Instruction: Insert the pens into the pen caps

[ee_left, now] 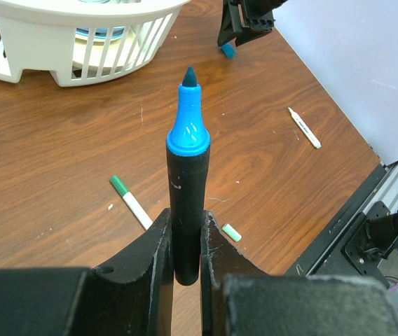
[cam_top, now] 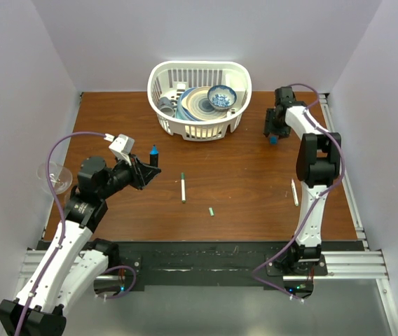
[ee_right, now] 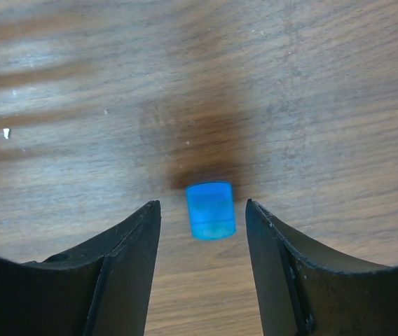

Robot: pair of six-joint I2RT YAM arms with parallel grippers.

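My left gripper [ee_left: 186, 220] is shut on a black marker [ee_left: 187, 203] with a bright blue tip [ee_left: 189, 119], held upright with the tip up; from above it sits at the table's left [cam_top: 150, 166]. My right gripper [ee_right: 203, 204] is open at the far right [cam_top: 273, 133], its jaws on either side of a small blue cap [ee_right: 211, 210] on the wood without touching it. A thin white pen [cam_top: 183, 189] with a green end lies mid-table. A second white pen [cam_top: 294, 192] lies by the right arm. A loose green pen cap [cam_top: 212, 211] lies between them.
A white basket [cam_top: 164, 77] of dishes stands at the back centre. A clear plastic dish [cam_top: 53, 175] sits at the left table edge. White walls close in the table on three sides, and the black rail [cam_top: 206, 262] runs along the near edge.
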